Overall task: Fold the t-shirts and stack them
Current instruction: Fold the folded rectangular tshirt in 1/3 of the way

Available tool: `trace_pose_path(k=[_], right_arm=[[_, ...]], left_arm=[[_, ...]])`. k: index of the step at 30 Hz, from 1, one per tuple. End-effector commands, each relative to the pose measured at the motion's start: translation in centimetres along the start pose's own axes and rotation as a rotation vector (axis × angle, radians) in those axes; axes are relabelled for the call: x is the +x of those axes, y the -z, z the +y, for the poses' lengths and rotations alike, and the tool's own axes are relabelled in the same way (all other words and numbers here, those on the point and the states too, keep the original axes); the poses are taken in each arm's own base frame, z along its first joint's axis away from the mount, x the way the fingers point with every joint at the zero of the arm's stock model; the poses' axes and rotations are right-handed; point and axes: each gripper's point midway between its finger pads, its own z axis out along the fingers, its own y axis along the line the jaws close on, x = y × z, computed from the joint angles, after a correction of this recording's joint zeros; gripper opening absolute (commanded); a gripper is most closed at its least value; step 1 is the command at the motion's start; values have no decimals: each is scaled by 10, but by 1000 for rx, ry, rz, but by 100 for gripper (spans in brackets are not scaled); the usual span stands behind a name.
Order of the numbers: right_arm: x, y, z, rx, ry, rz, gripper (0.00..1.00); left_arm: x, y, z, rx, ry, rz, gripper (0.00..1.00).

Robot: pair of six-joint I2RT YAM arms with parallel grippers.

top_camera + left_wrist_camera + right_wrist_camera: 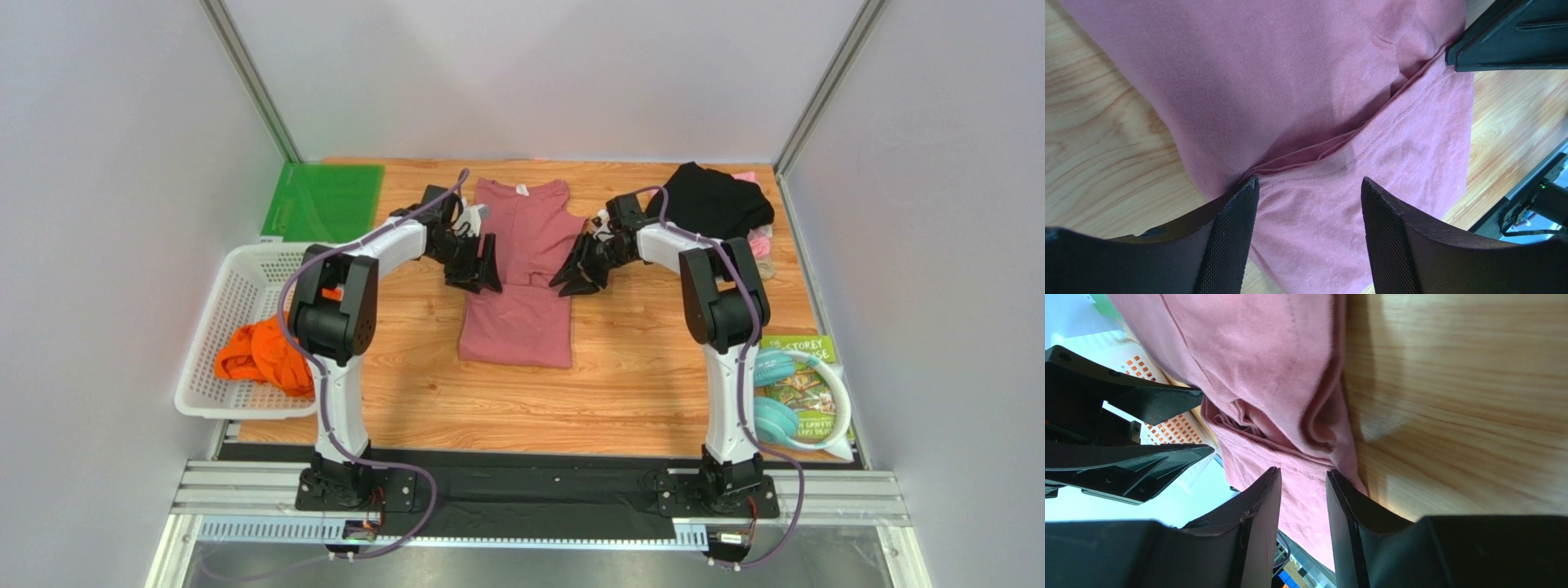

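Note:
The dusty-rose t-shirt (pixel 521 288) lies flat in the middle of the table, neck label toward the far edge, its bottom part folded up with the hem across mid-length. My left gripper (pixel 482 267) is at its left edge, open, with the jaws astride a folded hem (pixel 1333 147) of rose cloth (pixel 1309 73). At the shirt's right edge my right gripper (pixel 577 272) stands narrowly open over a bunched fold (pixel 1290 416); cloth shows in the gap (pixel 1304 473). A black t-shirt (pixel 718 196) is heaped at the back right with a pale pink one (pixel 762 243) under it. An orange t-shirt (pixel 260 353) lies in the basket.
The white mesh basket (pixel 227 288) sits off the table's left edge. A green board (pixel 325 202) lies at the back left. A printed book with white and turquoise headphones on it lies at the front right. Grey walls enclose three sides.

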Motion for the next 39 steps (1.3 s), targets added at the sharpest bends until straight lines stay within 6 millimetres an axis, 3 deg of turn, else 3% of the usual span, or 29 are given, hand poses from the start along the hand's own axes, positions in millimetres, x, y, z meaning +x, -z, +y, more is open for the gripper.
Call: trace_pose_path(k=[1,6,9,10,12,13,15,16,18,19,21,23,27,32,39], right_arm=[[-3,0,0,-23,23,-4,38],[-8,29,35,-58,77,-47,38],[-7,52,62,-84,119,-86,38],[-5,59,67,-90,130,-95,38],[2,76,81,-98,163,-121,39],[6,79,79,-90,162,-123,39],[17,92,86,-91,191,-148,39],[25,91,79,-77,184,-139,39],[40,99,80,-77,202,-151,40],[53,92,63,-58,164,-124,39],[67,95,73,-108,194,-137,40],[86,84,67,-119,164,-101,40],[99,56,73,-131,166,-45,40],[106,29,81,-128,159,14,39],[106,24,88,-128,173,25,39]], left_arm=[[-17,10,6,-14,-35,-56,68],[-42,45,-7,-34,-81,-118,68],[-52,81,-28,-36,-141,-184,67],[-56,104,-44,-23,-173,-235,67],[-43,119,-58,11,-179,-242,67],[-37,139,-79,65,-197,-271,68],[-13,143,-88,114,-181,-239,68],[-4,156,-101,151,-192,-252,69],[24,154,-103,181,-145,-195,71],[36,159,-110,209,-130,-176,74],[58,154,-110,242,-89,-130,75],[72,145,-109,264,-78,-121,76],[71,122,-100,285,-38,-116,79],[63,78,-89,338,59,-14,81],[75,47,-80,401,188,80,81]])
